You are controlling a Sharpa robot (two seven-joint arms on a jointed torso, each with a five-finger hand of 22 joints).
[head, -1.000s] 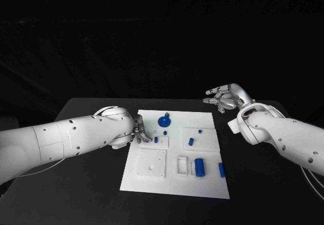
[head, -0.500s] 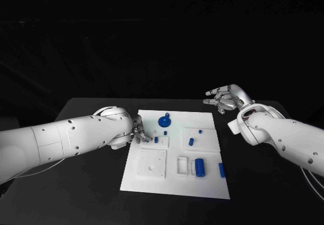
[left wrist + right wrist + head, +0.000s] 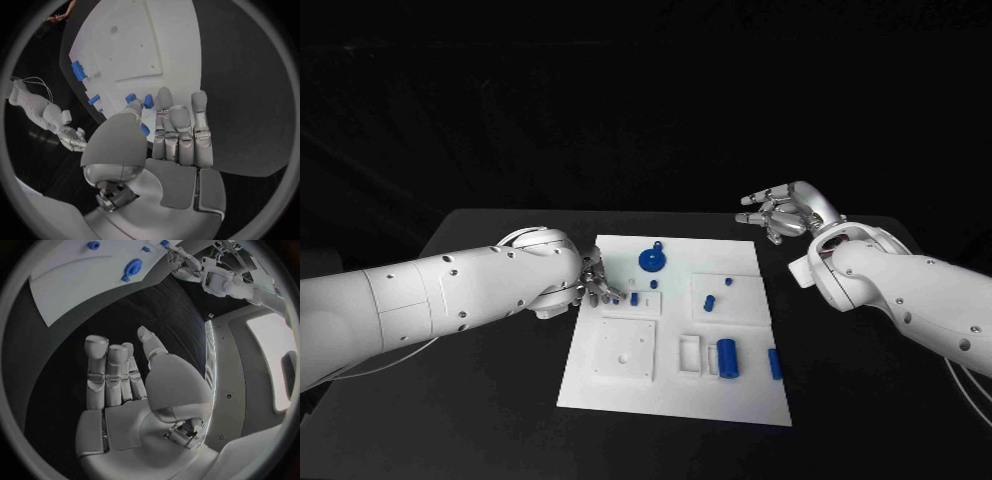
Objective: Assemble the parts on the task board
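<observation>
The white task board point(image 3: 620, 390) lies mid-table with several blue parts on it: a round disc point(image 3: 651, 260), a thick cylinder point(image 3: 726, 357) and a bar point(image 3: 773, 362). My left hand point(image 3: 599, 285) hovers over the board's left edge, its fingers curled, with the thumb across from them. Its fingertips point(image 3: 165, 95) stop just short of a small blue piece point(image 3: 633, 297), and small blue pieces point(image 3: 148, 101) lie right ahead of them. I see nothing in its grasp. My right hand point(image 3: 780, 212) hangs raised past the board's far right corner, fingers apart and holding nothing point(image 3: 125, 385).
A square white raised block point(image 3: 626, 347) and a small white frame point(image 3: 689, 353) sit on the board's near half. Black table point(image 3: 488, 400) surrounds the board on all sides. From the right wrist, the board point(image 3: 81, 275) and disc point(image 3: 132, 266) lie well ahead of the palm.
My right hand has stayed still. My left hand stays at the board's left edge, with hardly any shift.
</observation>
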